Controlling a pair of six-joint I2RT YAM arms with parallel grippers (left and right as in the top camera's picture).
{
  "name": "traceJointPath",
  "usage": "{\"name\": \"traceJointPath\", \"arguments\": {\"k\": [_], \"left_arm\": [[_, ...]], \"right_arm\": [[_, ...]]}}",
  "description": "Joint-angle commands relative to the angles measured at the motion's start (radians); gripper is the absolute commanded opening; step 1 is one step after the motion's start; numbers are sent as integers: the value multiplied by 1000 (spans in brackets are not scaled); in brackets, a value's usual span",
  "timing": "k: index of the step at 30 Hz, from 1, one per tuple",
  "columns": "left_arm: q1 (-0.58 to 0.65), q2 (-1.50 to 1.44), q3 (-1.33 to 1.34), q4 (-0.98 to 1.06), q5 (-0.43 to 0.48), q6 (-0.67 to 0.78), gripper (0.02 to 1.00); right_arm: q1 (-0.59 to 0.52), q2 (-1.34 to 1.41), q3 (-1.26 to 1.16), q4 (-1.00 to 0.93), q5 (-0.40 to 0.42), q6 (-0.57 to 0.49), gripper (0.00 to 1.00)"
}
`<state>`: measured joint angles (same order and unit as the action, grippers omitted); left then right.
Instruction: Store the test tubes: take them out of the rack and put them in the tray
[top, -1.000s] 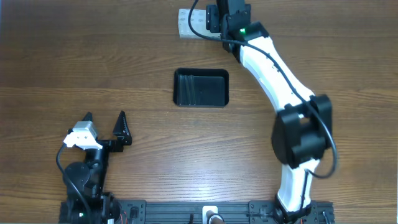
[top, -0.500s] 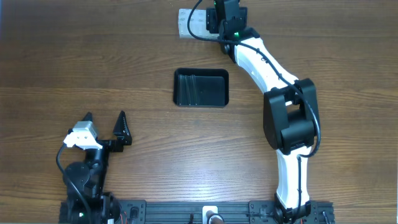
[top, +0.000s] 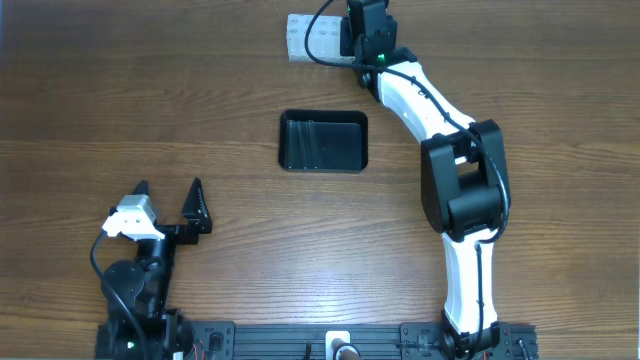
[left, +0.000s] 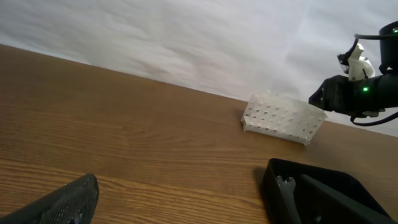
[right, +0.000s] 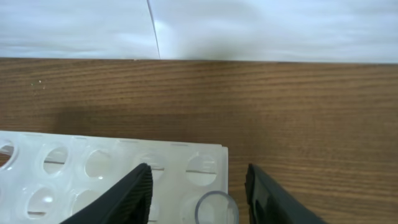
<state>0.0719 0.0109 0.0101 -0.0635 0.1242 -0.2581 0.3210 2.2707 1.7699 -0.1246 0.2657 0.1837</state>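
Your right hand (right: 198, 180), closing, straddles a test tube (right: 216, 208) in the rack (top: 303, 38) at the counter's (top: 150, 100) 12 o'clock; an off-centre clench could drag the rack.

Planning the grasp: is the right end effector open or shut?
Partly open, and closing: right end effector fingers stand apart, a tube rim between them.

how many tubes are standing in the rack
1: a tube in a hole at the rack's end, between the fingers of the closing right pincer. More could be hidden in holes the pictures cut off.
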Motion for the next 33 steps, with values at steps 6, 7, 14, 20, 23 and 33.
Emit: {"name": "traceJointPath", "arguments": {"k": [6, 7, 14, 20, 23, 33], "left_arm": [[5, -4, -4, -1, 13, -11, 1000], [5, -4, -4, -1, 14, -11, 1000], [5, -4, -4, -1, 13, -11, 1000], [5, -4, -4, -1, 14, -11, 1000], [5, -4, -4, -1, 13, -11, 1000], [5, -4, -4, -1, 13, -11, 1000]], "right_arm": [[-6, 8, 3, 5, 19, 2, 281], [-6, 8, 3, 5, 21, 2, 272], [-5, 8, 3, 5, 21, 2, 205], [-5, 8, 3, 6, 21, 2, 161], [-5, 8, 3, 10, 21, 2, 139], [8, -3, 4, 26, 40, 2, 102]]}}
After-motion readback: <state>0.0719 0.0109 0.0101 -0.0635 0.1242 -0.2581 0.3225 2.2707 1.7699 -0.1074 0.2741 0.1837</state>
